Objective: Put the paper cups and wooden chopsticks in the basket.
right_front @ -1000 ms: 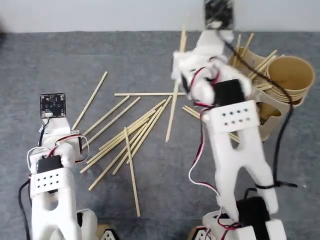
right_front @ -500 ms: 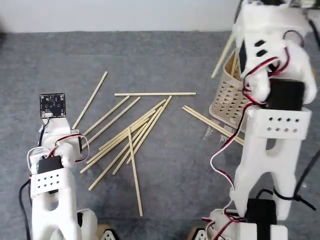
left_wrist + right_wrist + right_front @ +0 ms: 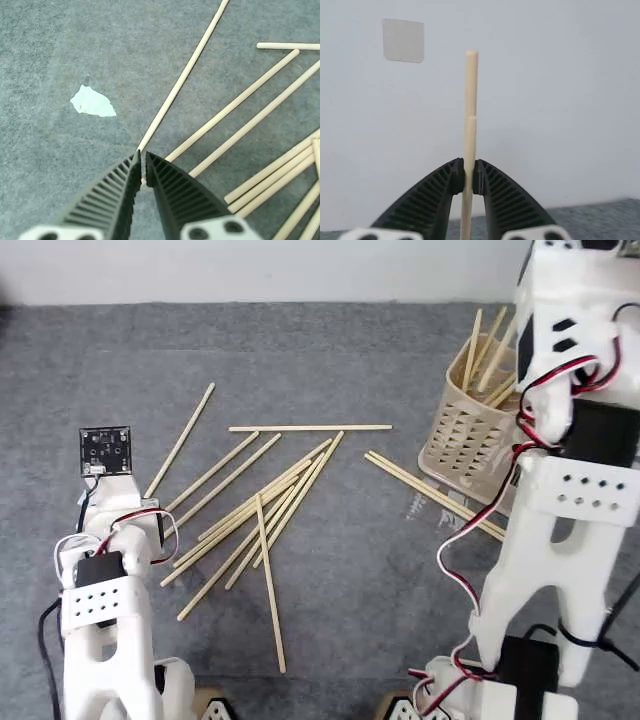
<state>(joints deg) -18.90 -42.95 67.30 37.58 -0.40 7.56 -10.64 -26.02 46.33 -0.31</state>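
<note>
One grey table (image 3: 330,350) carries the basket (image 3: 462,436) by the right arm, with loose chopsticks (image 3: 270,502) scattered mid-table. The right gripper (image 3: 469,174) pinches the held chopsticks (image 3: 470,100) upright. The left gripper (image 3: 141,158), jaws pressed together, sits at one loose stick's end.

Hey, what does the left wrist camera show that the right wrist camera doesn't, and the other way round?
Left wrist view: loose chopsticks lying flat on the grey mat, a pale scrap, and the left claw shut, with one chopstick's end at its tips. Right wrist view: the right claw shut on upright chopsticks, against a white wall with a grey square. Both: wooden chopsticks, a shut claw, some grey mat.
</note>
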